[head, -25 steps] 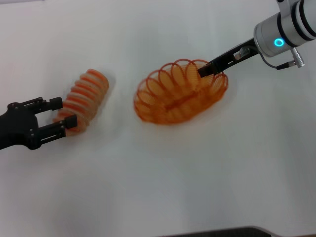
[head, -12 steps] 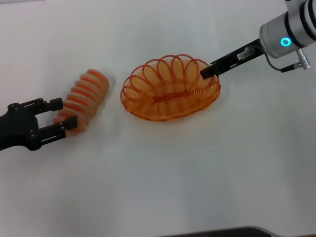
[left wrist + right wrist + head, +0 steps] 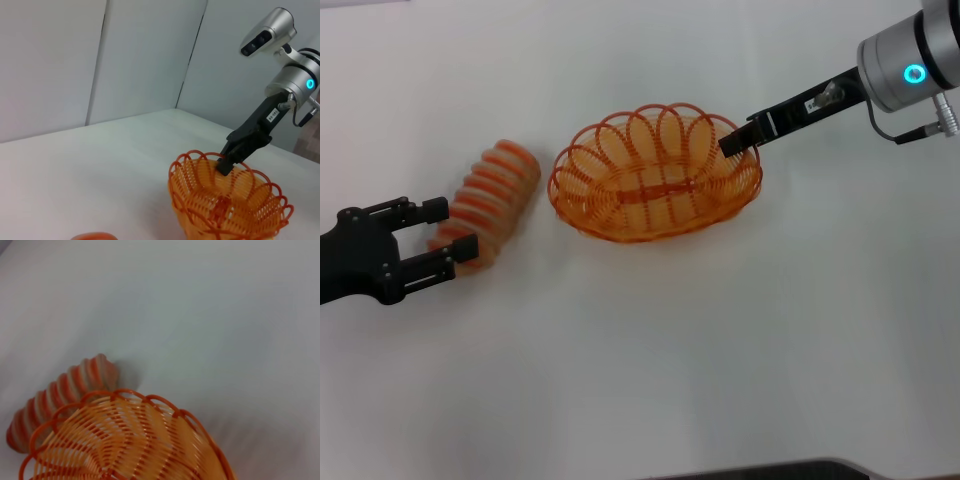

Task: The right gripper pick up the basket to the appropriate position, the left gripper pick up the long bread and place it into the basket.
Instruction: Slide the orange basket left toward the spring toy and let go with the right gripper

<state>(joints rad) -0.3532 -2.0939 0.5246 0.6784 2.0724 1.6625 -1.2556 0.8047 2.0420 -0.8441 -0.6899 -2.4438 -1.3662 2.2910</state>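
The right gripper (image 3: 732,141) is grasping the basket (image 3: 655,178) by its rim at the far right end, with the fingers clenched on the wire loops; the left wrist view is showing the same grip from the side. The basket is being held tilted just over the middle of the white worktop (image 3: 650,360), and it is holding nothing inside, only the bare orange wire floor is showing. The long bread (image 3: 488,205) is lying on the worktop to the left of the basket, near it but not touching. The left gripper (image 3: 438,238) is waiting at the near end of the bread with the fingers released, one on each side of that end. In my judgement the step in hand is the placing of the basket, and it is looking almost finished. The next move, I think, is calling for the right gripper to let the rim go and for the left gripper to close on the bread, lift it and carry it over the scalloped rim without catching the loops.
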